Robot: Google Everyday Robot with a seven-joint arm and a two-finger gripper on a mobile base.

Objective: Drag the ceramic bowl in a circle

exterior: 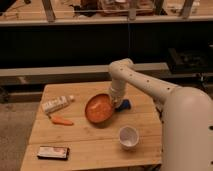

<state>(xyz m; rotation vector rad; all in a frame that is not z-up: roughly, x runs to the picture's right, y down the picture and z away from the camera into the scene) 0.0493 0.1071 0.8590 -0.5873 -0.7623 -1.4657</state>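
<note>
The hand [118, 103] meets the ceramic bowl [98, 109] at its three-o'clock rim. I cannot tell its grip.

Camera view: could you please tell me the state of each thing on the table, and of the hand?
ceramic bowl: open side up, seemingly tipped, empty.
hand: low over the table, at the bowl's right rim.
white cup: upright, apart from the bowl.
carrot: lying flat.
white bottle: lying on its side.
dark packet: lying flat near the front edge.
blue object: beside the hand, partly hidden.
</note>
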